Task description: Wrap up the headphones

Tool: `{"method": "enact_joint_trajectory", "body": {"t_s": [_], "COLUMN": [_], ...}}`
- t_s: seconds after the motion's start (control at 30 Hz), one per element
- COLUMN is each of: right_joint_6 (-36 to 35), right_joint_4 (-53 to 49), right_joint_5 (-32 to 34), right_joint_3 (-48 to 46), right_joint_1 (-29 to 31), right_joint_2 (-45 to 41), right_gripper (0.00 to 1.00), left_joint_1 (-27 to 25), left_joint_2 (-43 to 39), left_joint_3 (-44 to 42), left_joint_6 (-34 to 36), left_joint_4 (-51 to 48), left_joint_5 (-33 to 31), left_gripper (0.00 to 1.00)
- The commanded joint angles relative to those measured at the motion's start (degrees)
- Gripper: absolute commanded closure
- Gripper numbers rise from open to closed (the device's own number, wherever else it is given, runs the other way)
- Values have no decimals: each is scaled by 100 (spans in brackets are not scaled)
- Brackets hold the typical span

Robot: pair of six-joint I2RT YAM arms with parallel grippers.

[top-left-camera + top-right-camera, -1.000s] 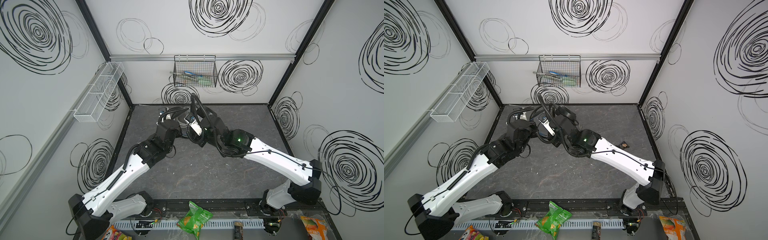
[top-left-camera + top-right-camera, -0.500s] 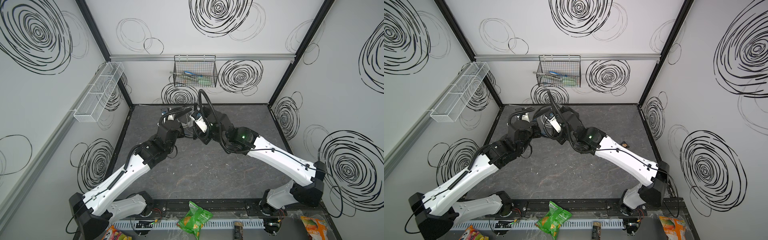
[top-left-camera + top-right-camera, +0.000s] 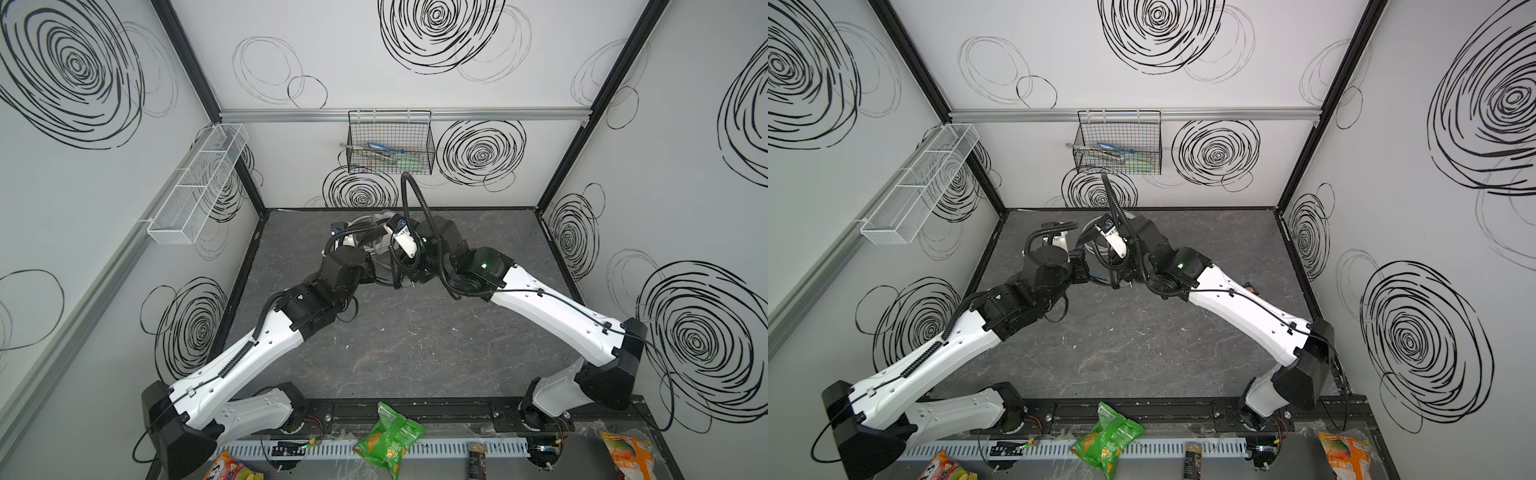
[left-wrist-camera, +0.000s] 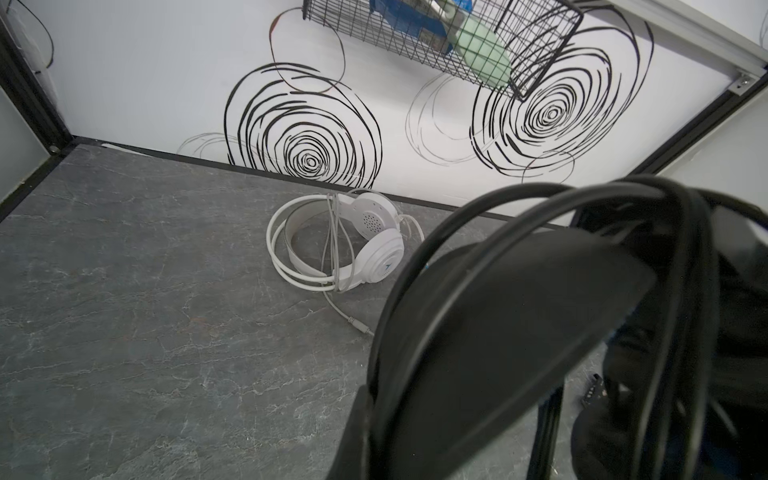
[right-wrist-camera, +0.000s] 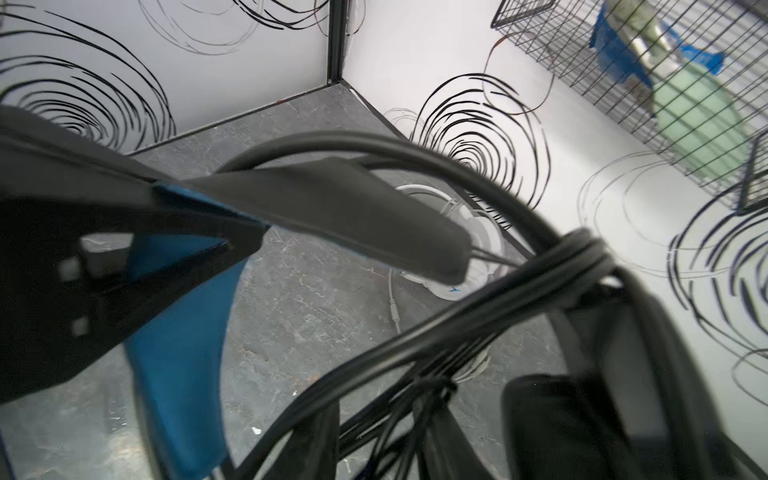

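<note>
Since both arms meet at back-centre of the table [image 4: 124, 332], the next move turns on the black headset [image 4: 519, 299] hung between them, clear of the surface. Left gripper [image 3: 376, 272] is on one side, right gripper [image 3: 405, 277] just beside it on the other, so neither is nearer. Band's long arc runs from left grip across toward right wrist cam. Left jaws are closed tight and the band sits hard up against that cam, so we judge left has it. Right jaws: can't tell width, hidden by wrist + cable. Black cable [image 5: 540, 270] lies in several turns bunched over the band; round, rubbery, some slack. Band is matte black outside, blue pad inside. White headset [image 4: 374, 245] lies on table beyond, near back wall, apart from both grippers. It's smooth hard plastic w/ white cable [image 4: 276, 249] coiled round it, plug [image 4: 359, 326] loose on stone-look top.
</note>
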Motion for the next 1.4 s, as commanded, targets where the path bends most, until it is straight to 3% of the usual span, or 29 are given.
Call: {"method": "enact_joint_trajectory", "body": {"t_s": [0.0, 0.43, 1.1, 1.37], "right_joint_6": [-242, -252, 457, 695], "right_joint_4": [696, 787, 480, 398], "right_joint_5": [640, 487, 228, 189], "right_joint_3": [126, 127, -598, -737], "right_joint_1": [-318, -417, -417, -445], "right_joint_2": [44, 49, -636, -726], "right_gripper": [52, 33, 19, 8], "left_joint_1": [-257, -307, -86, -78], "left_joint_2": [-143, -134, -60, -2], "left_joint_3": [49, -134, -134, -134], "left_joint_6": [88, 8, -32, -25], "left_joint_4": [61, 105, -74, -88], "left_joint_5": [1266, 1534, 1464, 1459], "left_gripper": [100, 100, 100, 100]}}
